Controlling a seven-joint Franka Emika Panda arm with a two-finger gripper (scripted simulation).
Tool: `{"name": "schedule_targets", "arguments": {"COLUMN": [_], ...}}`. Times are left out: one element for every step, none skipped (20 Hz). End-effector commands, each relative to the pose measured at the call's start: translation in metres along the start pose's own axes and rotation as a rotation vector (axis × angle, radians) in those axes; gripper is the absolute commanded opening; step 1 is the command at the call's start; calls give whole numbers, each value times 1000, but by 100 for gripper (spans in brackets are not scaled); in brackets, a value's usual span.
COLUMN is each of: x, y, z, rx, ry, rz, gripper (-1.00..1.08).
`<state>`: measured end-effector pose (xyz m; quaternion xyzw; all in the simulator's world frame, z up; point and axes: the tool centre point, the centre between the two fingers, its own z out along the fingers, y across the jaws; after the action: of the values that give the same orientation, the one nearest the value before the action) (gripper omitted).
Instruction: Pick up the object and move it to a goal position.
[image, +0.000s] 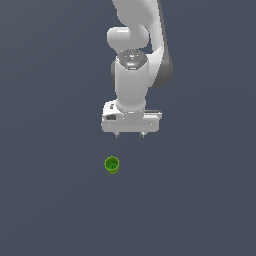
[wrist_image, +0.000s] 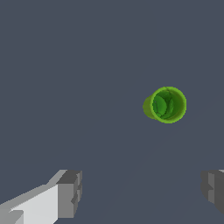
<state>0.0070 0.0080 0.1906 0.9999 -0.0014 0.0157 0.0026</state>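
The white arm's gripper (image: 130, 135), jaws standing wide and empty, is hovering near the green cup (image: 112, 165), needing to centre over it before descending.

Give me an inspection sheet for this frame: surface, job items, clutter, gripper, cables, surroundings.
Surface: plain dark grey floor, bare apart from one item.
Job's things: small green cup, open end visible in the wrist view; no goal marker seen.
Clutter: nothing seen.
Grippers: gripper open, holding nothing, apart from the cup; fingers spread wide in the wrist view. The cup sits toward the exterior view's left of it.
Cables: nothing seen.
Surroundings: nothing seen beyond the white arm.
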Motion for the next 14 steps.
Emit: {"name": "schedule_targets", "arguments": {"x": [0,0,0,0,0,0,0,0,0,0,0,0,0,0], "y": [0,0,-2,-4,-6,-9,-13,-17,-20,-22,-23,-23,-23,-22], "z": [0,0,-1,-2,-4,-6,-8,-10,-12,-13,-14,-14,-14,-14], "rx": [0,0,0,0,-1,-1,-1,-1,-2,-2,-2,-2,-2,-2], "ry": [0,0,1,3,6,9,13,16,19,21,22,22,22,21], "rz": [0,0,-1,-3,-6,-9,-12,-16,-18,-21,-22,-23,-23,-21], "gripper": [100,100,100,100,100,100,100,100,100,100,100,100,100,100]}}
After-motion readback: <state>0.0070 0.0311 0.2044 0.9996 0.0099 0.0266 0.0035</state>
